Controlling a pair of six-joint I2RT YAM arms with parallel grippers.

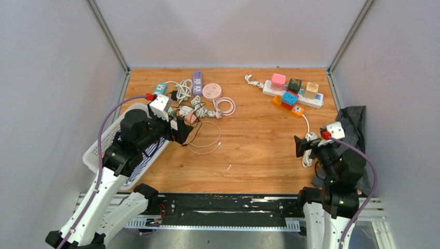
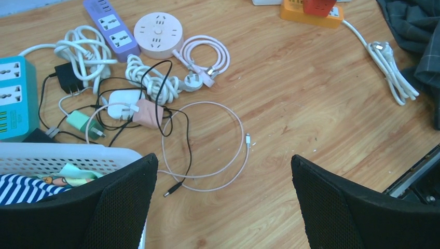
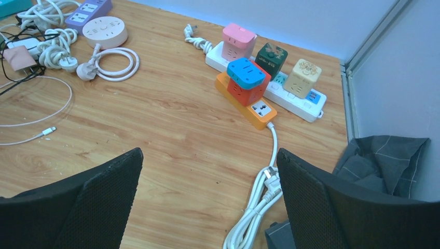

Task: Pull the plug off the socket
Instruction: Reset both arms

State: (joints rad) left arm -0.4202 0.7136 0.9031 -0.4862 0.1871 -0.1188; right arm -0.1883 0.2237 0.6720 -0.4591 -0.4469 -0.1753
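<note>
A: Anything pulled yet?
B: No. The pink cube plug (image 3: 238, 41) sits in the white strip (image 3: 311, 106); right gripper (image 3: 209, 153) and left gripper (image 2: 222, 158) hang well short of it, jaws spread, empty.

The teal power strip (image 2: 13, 98) is cut off by the left edge of the left wrist view. The orange power strip (image 2: 311, 13) is cut by the top edge there, so only the bottom of the red cube (image 2: 316, 5) shows. The left arm (image 1: 135, 132) covers much of the white basket (image 1: 98, 148). The white cable (image 3: 254, 207) runs off the bottom edge. The dark cloth (image 3: 379, 161) is partly behind a finger of the right gripper (image 3: 210, 155).
</note>
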